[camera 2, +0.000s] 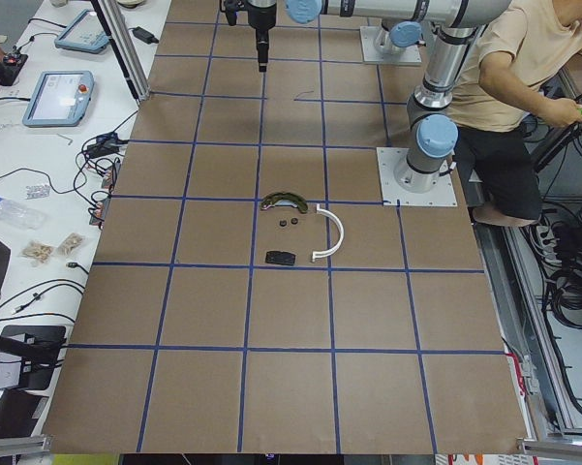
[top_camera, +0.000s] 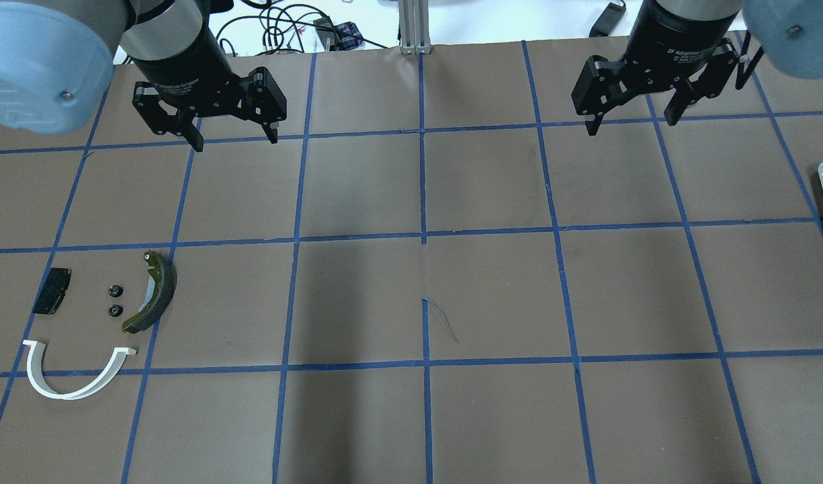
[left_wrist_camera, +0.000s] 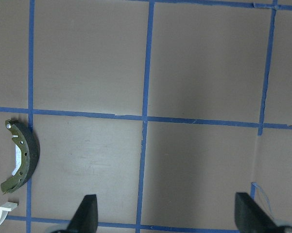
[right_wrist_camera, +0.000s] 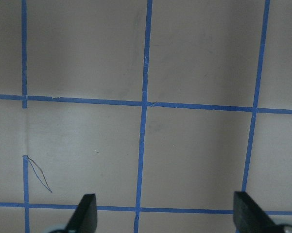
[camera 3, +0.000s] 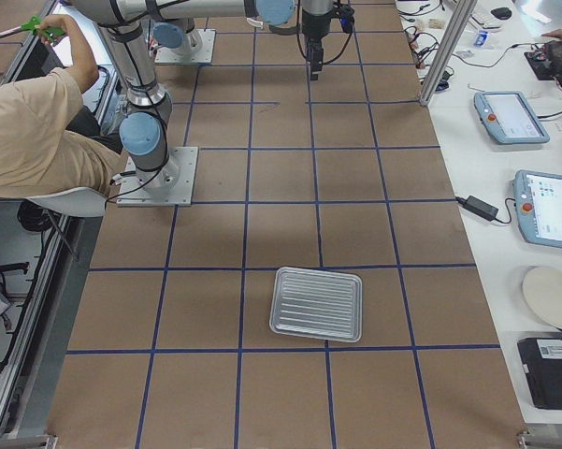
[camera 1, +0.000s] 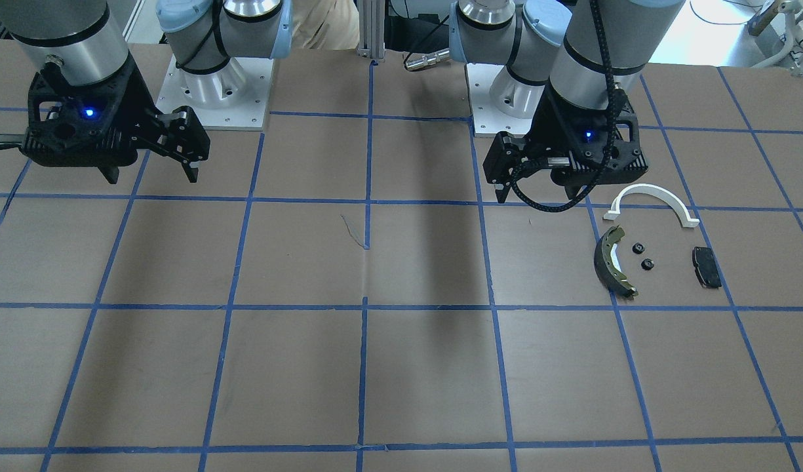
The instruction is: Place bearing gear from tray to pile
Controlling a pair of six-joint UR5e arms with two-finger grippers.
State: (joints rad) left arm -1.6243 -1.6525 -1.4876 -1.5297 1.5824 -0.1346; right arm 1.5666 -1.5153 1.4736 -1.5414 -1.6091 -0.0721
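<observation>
The brown desk (top_camera: 492, 296) carried a blue tape grid (top_camera: 422, 188); a white bench (camera 3: 491, 159) alongside held what looked like tablets (camera 3: 511, 116).

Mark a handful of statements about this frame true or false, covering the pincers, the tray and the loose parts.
1. The left pincer and the right pincer are both open and hold nothing. True.
2. The tray holds a gear. False: in the right-side view it looks empty.
3. Two small black gears lie between the brake shoe and the black pad. True.
4. The white half-ring is stacked on the brake shoe. False: they lie apart, with the half-ring flat beside the other parts.
5. The brake shoe lies on the robot's right side. False: it lies on the left side, by the left arm.
</observation>
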